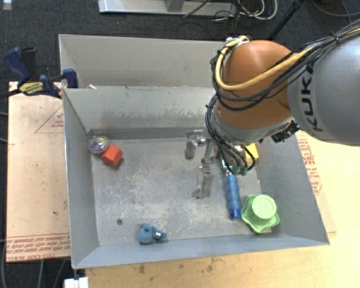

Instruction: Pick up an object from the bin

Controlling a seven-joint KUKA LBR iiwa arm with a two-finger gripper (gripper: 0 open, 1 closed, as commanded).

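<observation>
The job is not done yet, as far as I can see. No thing is lifted, and all the things lie on the floor of the bin (150, 191).

At the far left sits a small shiny ball (98, 144). A red block (112, 156) touches it on the right. At the near wall lies a little blue toy (150, 234), well apart from the rest.

In the middle, the gripper (200, 191) hangs low over bare floor. I cannot tell if it is open or closed. I see nothing in it.

Just to its right lies a blue pen (233, 195). This is the nearest thing to pick. Beside the pen on the right sits a green round lid (261, 213).

What is left, I think: get round one thing, grab it and lift it.

The big orange cover (255, 83) on the arm hides the far right part of the bin. A bit of something yellow (251, 153) peeks out under it. I cannot tell what it is.
</observation>
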